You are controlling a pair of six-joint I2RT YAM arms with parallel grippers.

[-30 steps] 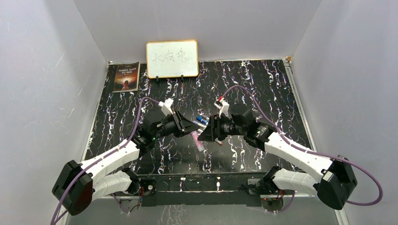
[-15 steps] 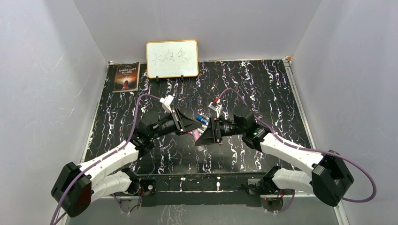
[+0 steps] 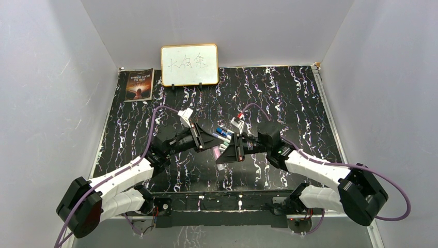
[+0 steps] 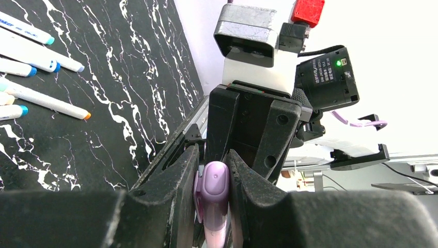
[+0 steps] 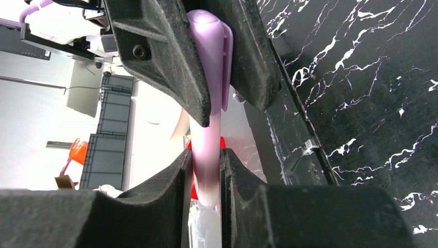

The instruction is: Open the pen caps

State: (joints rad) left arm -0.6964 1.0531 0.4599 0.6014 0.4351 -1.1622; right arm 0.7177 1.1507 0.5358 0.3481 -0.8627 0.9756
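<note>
A thick pink pen [image 5: 206, 155] with a purple cap [image 4: 214, 187] hangs above the mat between my two grippers. My left gripper [image 4: 213, 155] is shut on the capped end; the cap [image 5: 210, 46] and its clip show between the left fingers [image 5: 160, 57] in the right wrist view. My right gripper [image 5: 206, 152] is shut on the pink barrel just below the cap. From the top view the two grippers meet nose to nose at mid-table, with the pen [image 3: 219, 150] showing only as a pink sliver between them.
Several white-barrelled pens [image 4: 38, 54] with blue, teal and orange ends lie on the black marbled mat [image 3: 289, 98], just behind the grippers [image 3: 223, 132]. A whiteboard [image 3: 189, 64] and a book [image 3: 139, 84] stand at the back edge. Grey walls enclose the table.
My right gripper has moved a little toward the front and shut on the pink barrel. The left gripper has kept its hold on the capped end.
</note>
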